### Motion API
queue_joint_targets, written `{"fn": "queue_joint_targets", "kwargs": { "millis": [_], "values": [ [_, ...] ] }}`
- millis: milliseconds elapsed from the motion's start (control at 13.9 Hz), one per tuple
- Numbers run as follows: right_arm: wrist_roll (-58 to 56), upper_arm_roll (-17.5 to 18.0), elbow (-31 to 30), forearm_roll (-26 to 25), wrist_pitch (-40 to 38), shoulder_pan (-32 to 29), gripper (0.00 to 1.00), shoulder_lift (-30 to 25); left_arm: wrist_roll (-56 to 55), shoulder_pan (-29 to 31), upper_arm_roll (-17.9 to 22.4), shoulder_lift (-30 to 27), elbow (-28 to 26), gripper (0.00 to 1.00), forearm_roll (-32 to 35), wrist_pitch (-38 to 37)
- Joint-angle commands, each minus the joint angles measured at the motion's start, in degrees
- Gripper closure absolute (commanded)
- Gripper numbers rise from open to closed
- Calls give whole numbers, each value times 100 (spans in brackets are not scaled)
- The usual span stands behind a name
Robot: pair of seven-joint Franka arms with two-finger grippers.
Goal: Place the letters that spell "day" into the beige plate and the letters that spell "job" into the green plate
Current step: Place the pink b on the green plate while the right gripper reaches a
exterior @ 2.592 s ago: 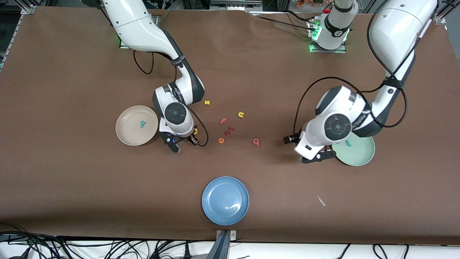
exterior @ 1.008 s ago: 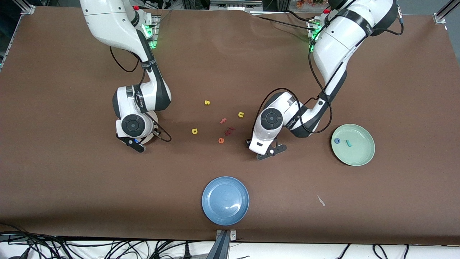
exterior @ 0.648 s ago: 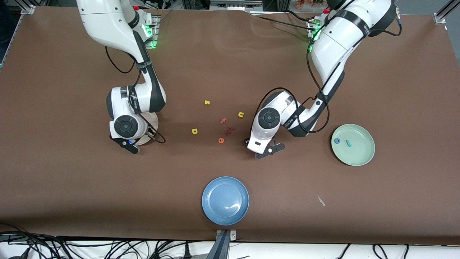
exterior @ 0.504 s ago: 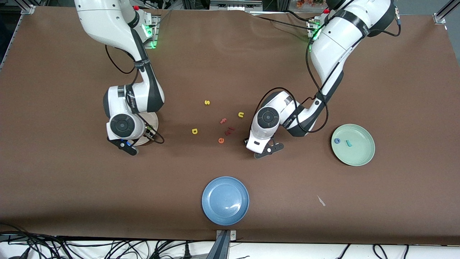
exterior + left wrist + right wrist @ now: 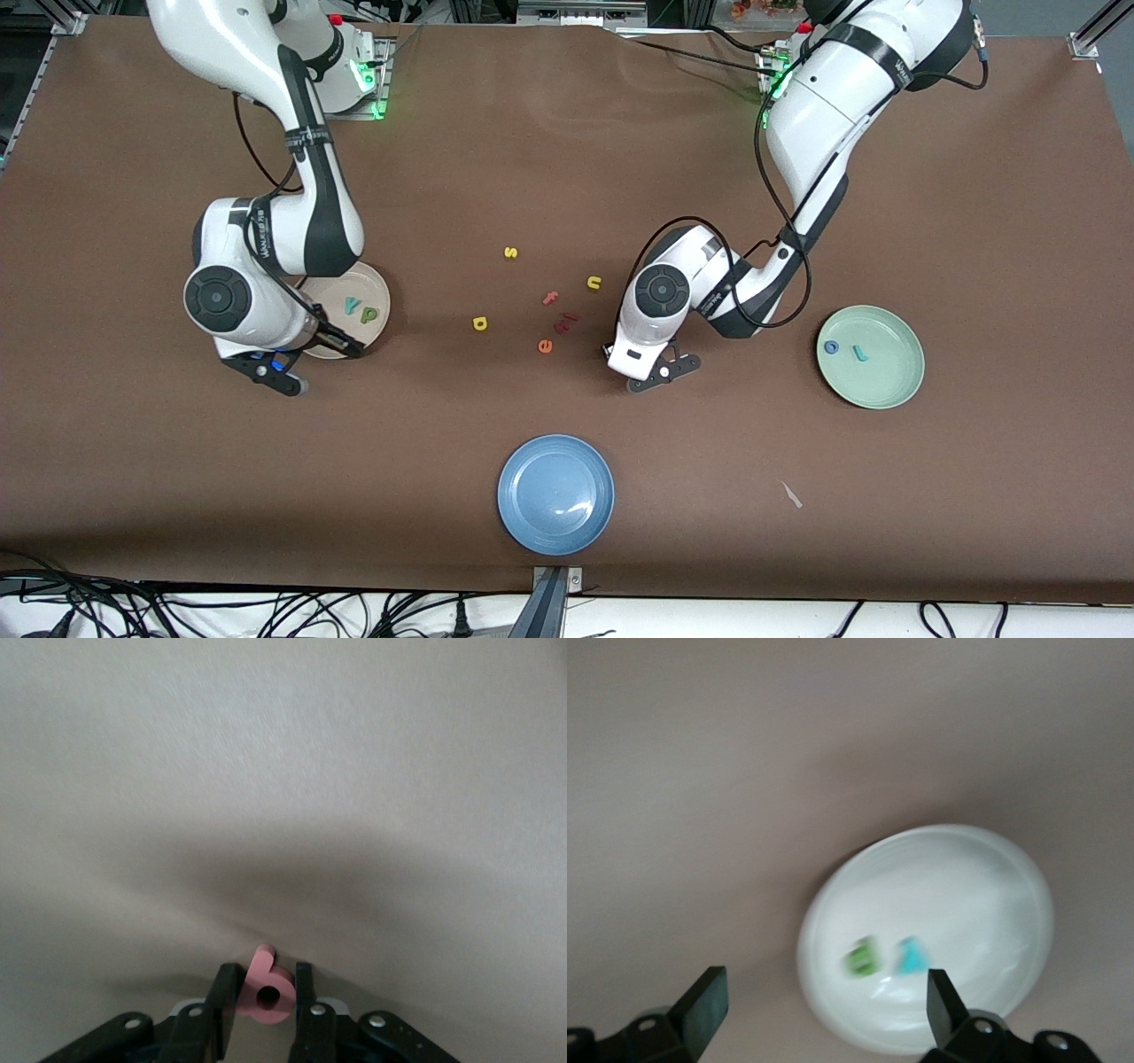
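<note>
Sitting between left pincer [image 5: 263, 1014] tips — seemingly gripped — pink b [image 5: 265, 988].

The beige plate [image 5: 376, 297] toward the right arm's end of the table holds a teal y [image 5: 352, 306] and green d [image 5: 368, 314]; the green plate [image 5: 890, 381] holds a blue o [image 5: 831, 347] and teal j [image 5: 858, 354].

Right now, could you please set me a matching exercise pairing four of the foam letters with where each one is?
Letters:
1. green d
2. blue o
3. pink b
4. yellow a

Places:
A. bare table
B. beige plate
C. between the left gripper fingers
D. green plate

Pairs: 1-B, 2-D, 3-C, 4-A
</note>
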Motion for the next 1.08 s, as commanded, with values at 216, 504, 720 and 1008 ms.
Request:
{"fn": "queue_joint_targets", "kwargs": {
  "millis": [216, 504, 720, 1008],
  "values": [
    [1512, 93, 45, 387, 618, 879, 1, 421, 1569, 858, -56, -1009, -52, 79, -96, -1911],
    [2358, 233, 1, 844, 926, 1003, 1, 650, 3266, 1764, -47, -1555, -314, 79, -537, -2890],
    [3129, 295, -183, 845, 1575, 1178, 2, 773, 4365, 2493, -47, -1750, -1044, 78, -510, -2839],
    [3563, 295, -193, 844, 1709, 1241, 2, 809, 4983, 3022, -29, -1688, -1677, 73, -449, -2066]
  ]
}}
